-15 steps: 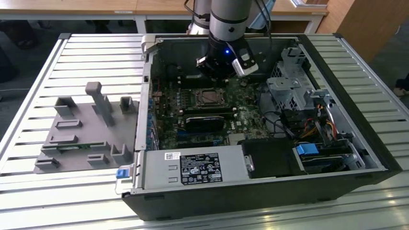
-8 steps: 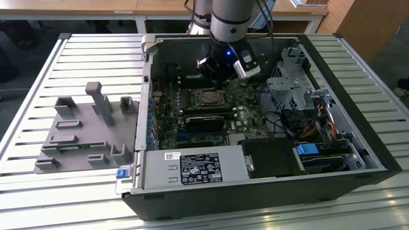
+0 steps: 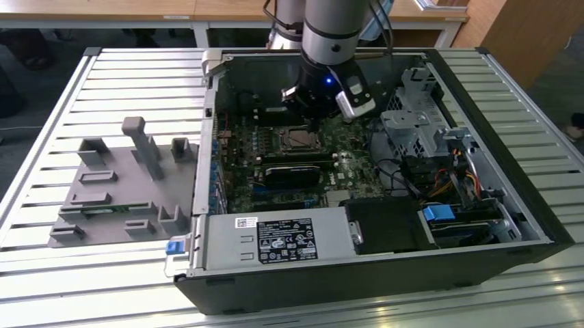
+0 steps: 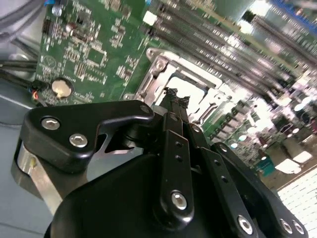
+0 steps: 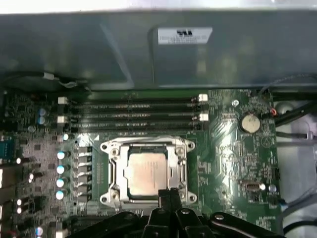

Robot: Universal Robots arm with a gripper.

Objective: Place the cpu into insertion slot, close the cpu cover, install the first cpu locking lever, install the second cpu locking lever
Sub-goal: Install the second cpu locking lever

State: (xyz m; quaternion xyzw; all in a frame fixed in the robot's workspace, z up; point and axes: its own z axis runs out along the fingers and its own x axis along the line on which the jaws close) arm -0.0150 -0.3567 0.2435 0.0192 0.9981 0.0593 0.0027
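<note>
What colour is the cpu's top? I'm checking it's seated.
Dull silvery-grey cpu, best in the first wrist view.

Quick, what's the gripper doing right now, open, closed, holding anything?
Gripper: shut, fingertips together and holding nothing, poised at the edge of the cpu cover, with the cpu already seated in the socket.

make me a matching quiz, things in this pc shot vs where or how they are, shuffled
1. cpu
2. cpu cover
3. gripper
4. coin cell

a. round, silvery, on the green board beside the socket
b. metal frame closed around the chip
c. fingertips together at the cover's edge
d. seated in the socket, grey top showing

Pairs: 1-d, 2-b, 3-c, 4-a
</note>
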